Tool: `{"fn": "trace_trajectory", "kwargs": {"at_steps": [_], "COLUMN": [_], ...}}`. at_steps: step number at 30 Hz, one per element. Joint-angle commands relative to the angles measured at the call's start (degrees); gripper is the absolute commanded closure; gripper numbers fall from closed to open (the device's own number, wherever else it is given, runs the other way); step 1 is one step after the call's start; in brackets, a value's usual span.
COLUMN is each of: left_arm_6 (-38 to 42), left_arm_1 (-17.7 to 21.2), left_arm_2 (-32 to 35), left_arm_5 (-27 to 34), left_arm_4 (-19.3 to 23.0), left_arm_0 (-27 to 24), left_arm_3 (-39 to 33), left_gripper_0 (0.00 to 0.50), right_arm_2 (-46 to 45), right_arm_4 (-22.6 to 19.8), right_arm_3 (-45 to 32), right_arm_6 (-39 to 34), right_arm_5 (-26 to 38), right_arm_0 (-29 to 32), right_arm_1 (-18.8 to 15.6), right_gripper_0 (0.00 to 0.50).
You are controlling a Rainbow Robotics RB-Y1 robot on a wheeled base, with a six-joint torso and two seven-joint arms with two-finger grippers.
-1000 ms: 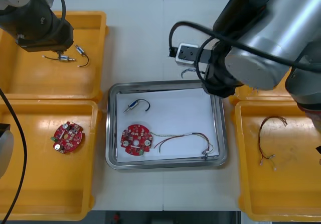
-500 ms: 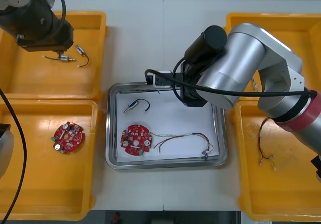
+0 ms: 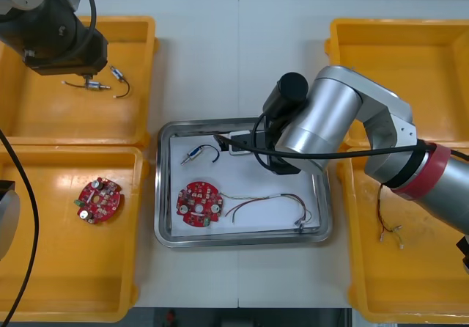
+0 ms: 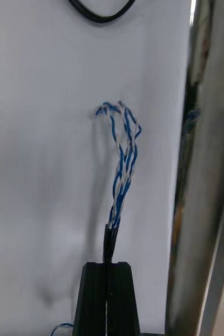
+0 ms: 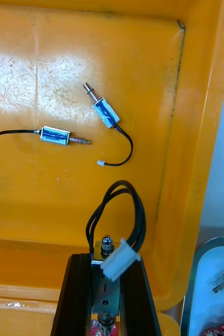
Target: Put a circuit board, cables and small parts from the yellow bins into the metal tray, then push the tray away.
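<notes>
The blue-white cable (image 4: 121, 157) is pinched by its black sleeve between the right gripper's (image 4: 107, 264) fingers, which are closed down to the cable's thickness. Its frayed free end reaches out over the white floor of the tray (image 3: 163, 195), just beside the tray's far wall and about midway along that edge. I cannot tell whether it touches the floor. Just past the free end curves the black lead (image 4: 98, 13) of a small part (image 3: 192, 155) lying toward the tray's far left corner. A board (image 3: 199, 203) sits near the near left corner, and a red-yellow cable (image 3: 271, 204) runs along the near edge toward the right. The left gripper (image 5: 105, 258) hovers over the far left bin (image 3: 44, 125), its fingers clamped on a held part (image 5: 107, 243) with a black loop above them. Two loose parts (image 5: 55, 135) lie on the bin floor. The main risk is the wall: let go this close to it, the springy twisted strands could lean on it or drape over the rim, and the later push would shake them out. The frayed end could also hook the black lead, or cling to the fingers as they part and be dragged out.
</notes>
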Motion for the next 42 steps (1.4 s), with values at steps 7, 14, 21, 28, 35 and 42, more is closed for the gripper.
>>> {"fn": "trace_trajectory", "kwargs": {"at_steps": [7, 14, 21, 28, 35, 42], "left_arm_6": [-5.2, -5.3, -5.4, -5.5, -5.4, -5.3], "left_arm_1": [-0.4, -0.4, -0.4, -0.4, -0.4, -0.4], "left_arm_2": [0.3, 0.3, 0.3, 0.3, 0.3, -1.0], "left_arm_5": [0.4, 0.4, 0.4, 0.4, 0.4, 0.4], "left_arm_4": [0.7, 0.8, 0.9, 1.2, 1.9, 2.6], "left_arm_0": [0.0, 0.0, 0.0, 0.0, 0.0, -0.1], "left_arm_3": [-2.0, -2.0, -2.1, -2.4, -2.7, -3.4], "left_gripper_0": [0.498, 0.500, 0.500, 0.499, 0.500, 0.497], "right_arm_2": [1.5, 1.2, -1.1, -7.5, -19.8, -27.7], "right_arm_4": [-1.4, -1.5, -1.7, -3.8, -4.4, -4.8], "right_arm_3": [-0.4, -0.8, -4.0, -8.5, -12.4, -18.6], "right_arm_6": [2.2, 1.9, 1.2, 0.1, -4.5, -16.1], "right_arm_5": [-1.7, -3.0, 0.8, 11.5, 27.0, 27.0], "right_arm_0": [0.8, 0.8, 0.9, 0.9, 0.8, 0.9], "right_arm_1": [1.0, 1.0, 1.0, 2.6, 5.8, 5.5], "right_gripper_0": [0.245, 0.000, 0.000, 0.000, 0.000, 0.000]}}
